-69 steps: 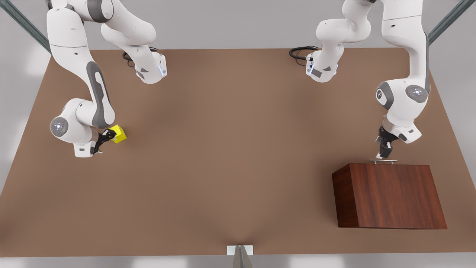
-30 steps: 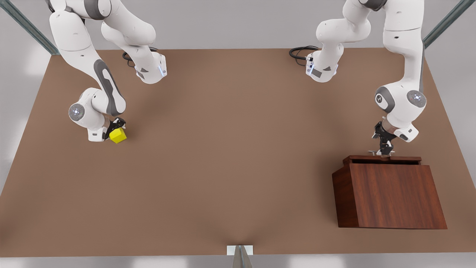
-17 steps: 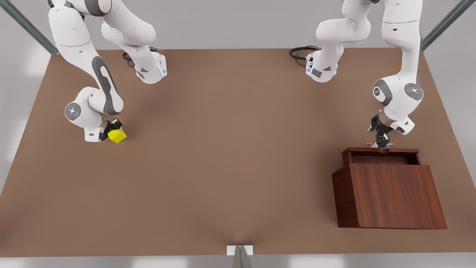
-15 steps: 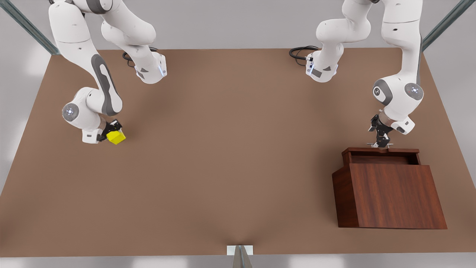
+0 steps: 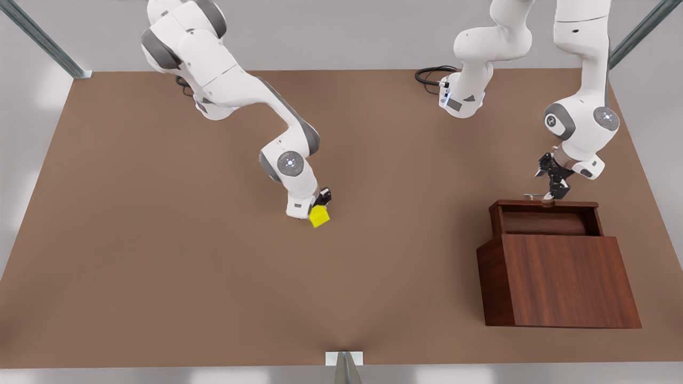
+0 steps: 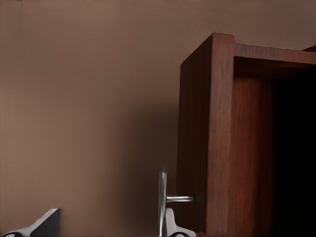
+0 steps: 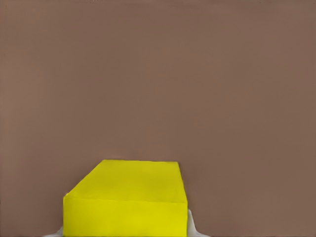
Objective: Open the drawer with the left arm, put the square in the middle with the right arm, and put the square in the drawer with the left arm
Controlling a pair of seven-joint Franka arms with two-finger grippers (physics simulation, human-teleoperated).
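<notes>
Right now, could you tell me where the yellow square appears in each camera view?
Front view: the square sits mid-table, held at the right gripper.
Right wrist view: the square is close up between the fingers.
Left wrist view: not in it.
Shared landmark: the brown tabletop.

No legible text, label, brand, number or sign on the cabinet (image 5: 560, 280), the yellow cube (image 5: 319, 216), the arms or the bench (image 5: 213, 266).
</notes>
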